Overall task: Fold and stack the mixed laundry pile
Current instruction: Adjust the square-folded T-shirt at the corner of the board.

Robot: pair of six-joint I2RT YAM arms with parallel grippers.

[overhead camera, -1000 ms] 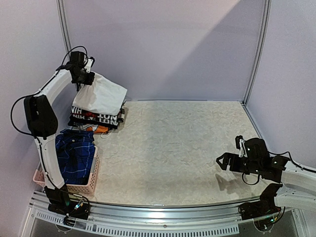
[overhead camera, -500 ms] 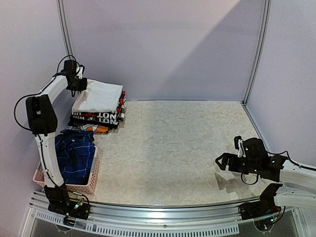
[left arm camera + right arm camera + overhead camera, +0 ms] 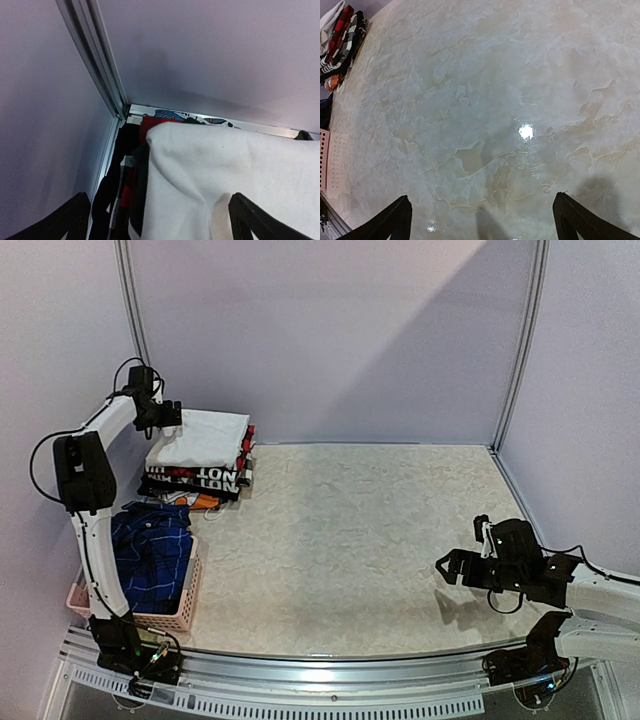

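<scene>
A stack of folded garments (image 3: 198, 465) sits in the table's back left corner, with a folded white piece (image 3: 205, 434) on top and black-and-white print and red plaid layers below. My left gripper (image 3: 166, 418) hovers at the white piece's left edge, open. In the left wrist view its fingertips (image 3: 70, 220) stand wide apart, and the white cloth (image 3: 225, 170) lies loose between them on the red and black layers (image 3: 127, 185). My right gripper (image 3: 456, 566) is open and empty above the bare table at the front right; its view (image 3: 482, 222) shows mostly tabletop.
A pink lattice basket (image 3: 188, 600) at the front left holds a blue plaid garment (image 3: 150, 550). An orange scrap (image 3: 203, 502) pokes out under the stack. Walls and a metal corner post (image 3: 100, 65) close in behind the stack. The marbled tabletop (image 3: 350, 530) spans the middle.
The left gripper brought the hanging white piece down onto the stack, then opened and let it go. The right arm has stayed put.
</scene>
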